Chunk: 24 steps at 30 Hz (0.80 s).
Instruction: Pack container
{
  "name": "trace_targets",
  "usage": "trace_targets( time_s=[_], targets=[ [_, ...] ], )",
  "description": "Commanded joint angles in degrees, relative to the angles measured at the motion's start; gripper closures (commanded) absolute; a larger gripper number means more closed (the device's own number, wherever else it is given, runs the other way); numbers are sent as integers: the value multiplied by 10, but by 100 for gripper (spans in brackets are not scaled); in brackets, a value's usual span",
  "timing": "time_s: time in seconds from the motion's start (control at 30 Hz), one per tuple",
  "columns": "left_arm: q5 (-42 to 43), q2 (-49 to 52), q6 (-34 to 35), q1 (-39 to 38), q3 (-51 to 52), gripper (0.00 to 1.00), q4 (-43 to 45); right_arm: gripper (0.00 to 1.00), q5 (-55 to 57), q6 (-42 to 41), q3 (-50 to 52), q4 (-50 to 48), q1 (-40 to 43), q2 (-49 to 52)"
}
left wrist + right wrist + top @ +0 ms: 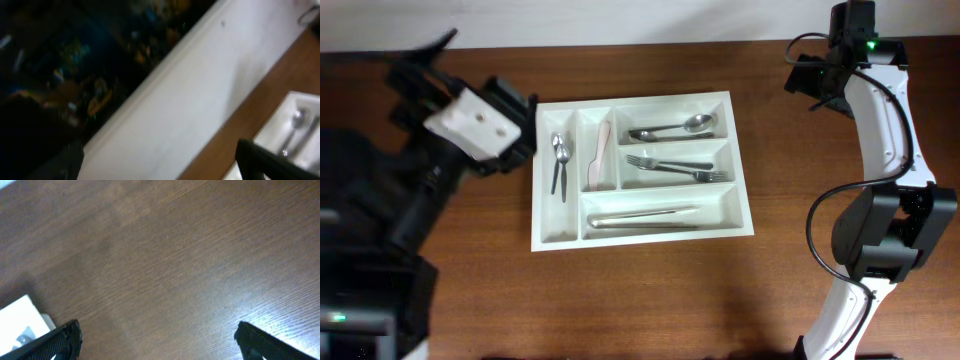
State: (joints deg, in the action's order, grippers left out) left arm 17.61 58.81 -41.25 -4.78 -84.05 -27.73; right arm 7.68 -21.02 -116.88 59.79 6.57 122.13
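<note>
From above, I am seeing most things sharp and evenly lit. The white tray (548,228) is glowing bright against the dark table (650,300). My left wrist view is coming out blurry, its upper left sinking into near black and the wall (200,100) shining pale. My right wrist view is looking soft, with a light shine sitting on the table at the lower right.

The white 5-compartment plastic container (736,165) is laid flat, slightly skewed, approx. at the centre of the table (650,300), w/ cutlery (675,165) held in every compartment.
</note>
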Motion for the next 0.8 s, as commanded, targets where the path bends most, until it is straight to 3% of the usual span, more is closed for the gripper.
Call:
trace_targets(
  time_s=[0.0, 0.2, 0.3, 0.47, 0.77],
  targets=[
    [16, -53, 33, 3, 123, 1, 76, 1, 5, -7, 3, -2, -2, 5],
    [-67, -129, 135, 4, 345, 1, 301, 1, 5, -7, 3, -2, -2, 5],
    [-80, -163, 192, 14, 431, 1, 356, 1, 5, -7, 3, -2, -2, 5],
    [-80, -232, 281, 51, 541, 1, 365, 1, 5, -7, 3, -2, -2, 5],
    [-82, -394, 290, 73, 699, 1, 368, 1, 5, -7, 3, -2, -2, 5]
  ],
)
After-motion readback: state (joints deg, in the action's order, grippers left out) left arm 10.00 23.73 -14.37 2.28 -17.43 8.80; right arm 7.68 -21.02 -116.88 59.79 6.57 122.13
